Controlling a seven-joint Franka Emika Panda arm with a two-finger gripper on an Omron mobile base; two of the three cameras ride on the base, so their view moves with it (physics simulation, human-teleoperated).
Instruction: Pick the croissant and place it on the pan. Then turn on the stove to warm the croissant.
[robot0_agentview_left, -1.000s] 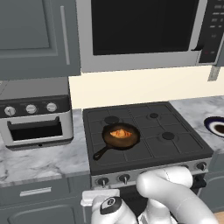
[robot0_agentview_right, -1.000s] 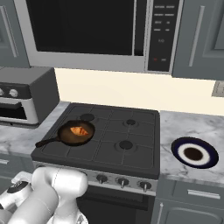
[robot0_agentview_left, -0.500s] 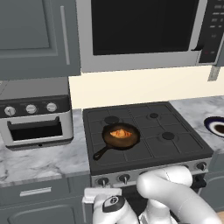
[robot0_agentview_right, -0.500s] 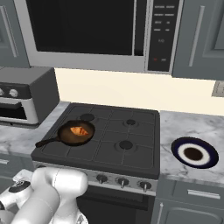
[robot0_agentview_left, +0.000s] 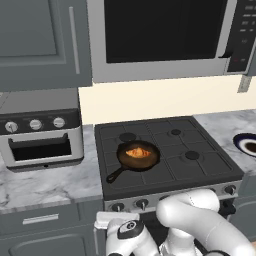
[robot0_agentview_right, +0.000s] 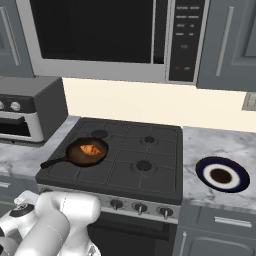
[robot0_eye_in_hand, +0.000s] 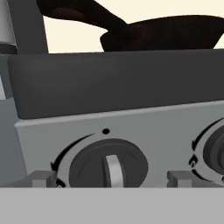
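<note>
The croissant (robot0_agentview_left: 137, 152) (robot0_agentview_right: 90, 149) lies inside the dark pan (robot0_agentview_left: 150, 161) (robot0_agentview_right: 80, 158), which sits on the front left burner of the stove (robot0_agentview_left: 200, 165) (robot0_agentview_right: 150, 165). My gripper (robot0_eye_in_hand: 111, 178) is low in front of the stove's silver front panel (robot0_eye_in_hand: 166, 131). It is open, and its fingertips (robot0_eye_in_hand: 41, 178) stand wide to either side of the leftmost knob (robot0_eye_in_hand: 108, 168) (robot0_agentview_left: 117, 206) without touching it. The pan's underside (robot0_eye_in_hand: 166, 33) shows above the stove's edge in the hand view.
A second knob (robot0_eye_in_hand: 216, 153) is at the right of the hand view. A silver toaster oven (robot0_agentview_left: 40, 135) stands on the counter left of the stove. A dark plate with a white ring (robot0_agentview_right: 221, 175) lies on the counter to the right. A microwave (robot0_agentview_right: 100, 35) hangs overhead.
The hand has crept slightly up toward the knob panel. The croissant and pan have not moved.
</note>
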